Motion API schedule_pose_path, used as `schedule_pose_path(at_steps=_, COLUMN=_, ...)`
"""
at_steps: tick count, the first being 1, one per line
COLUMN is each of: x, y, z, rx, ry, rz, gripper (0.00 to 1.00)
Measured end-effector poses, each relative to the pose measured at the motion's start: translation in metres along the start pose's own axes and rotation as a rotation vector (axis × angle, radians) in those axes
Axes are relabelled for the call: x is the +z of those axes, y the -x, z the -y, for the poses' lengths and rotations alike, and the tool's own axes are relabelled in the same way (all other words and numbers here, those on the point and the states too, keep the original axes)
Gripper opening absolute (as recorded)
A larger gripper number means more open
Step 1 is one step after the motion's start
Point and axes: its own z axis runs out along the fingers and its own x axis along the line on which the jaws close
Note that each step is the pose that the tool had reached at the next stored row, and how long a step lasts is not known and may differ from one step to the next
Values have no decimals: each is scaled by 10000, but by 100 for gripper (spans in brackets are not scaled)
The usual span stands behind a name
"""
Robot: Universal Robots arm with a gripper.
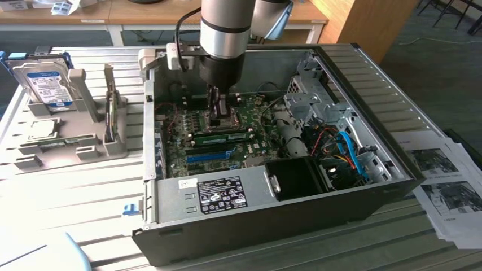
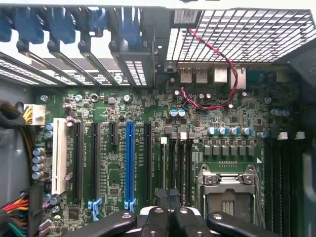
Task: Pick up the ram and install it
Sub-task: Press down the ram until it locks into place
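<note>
The ram point(image 1: 223, 136), a narrow green stick with a pale label, stands in a slot on the motherboard point(image 1: 260, 148) inside the open computer case point(image 1: 249, 223). My gripper point(image 1: 222, 123) hangs straight over the stick's middle, close to its top edge; whether it touches is unclear. In the wrist view my gripper point(image 2: 168, 196) has its black fingertips point(image 2: 161, 196) pressed together with nothing seen between them. It sits over the dark slots beside the CPU socket point(image 2: 227, 195).
The long blue slot point(image 1: 209, 155) point(image 2: 129, 163) lies just nearer than the ram. A silver hard drive point(image 1: 44, 84) and a thin dark board point(image 1: 112, 116) stand in a grey holder point(image 1: 71, 144) on the exterior view's left. Cables point(image 1: 342, 149) and printed papers point(image 1: 448, 192) are on its right.
</note>
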Motion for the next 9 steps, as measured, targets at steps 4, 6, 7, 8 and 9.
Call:
schedule_pose_path(at_steps=4, x=-78, y=0, z=-3, rx=0, ry=0, rz=0, gripper=9)
schedule_pose_path(at_steps=6, x=-113, y=0, z=-4, rx=0, ry=0, rz=0, gripper=9)
schedule_pose_path(at_steps=7, x=-129, y=0, z=-5, rx=0, ry=0, rz=0, gripper=9)
schedule_pose_path(at_steps=8, x=-147, y=0, z=-5, rx=0, ry=0, rz=0, gripper=9)
schedule_pose_path(at_steps=9, x=-163, y=0, z=-6, rx=0, ry=0, rz=0, gripper=9)
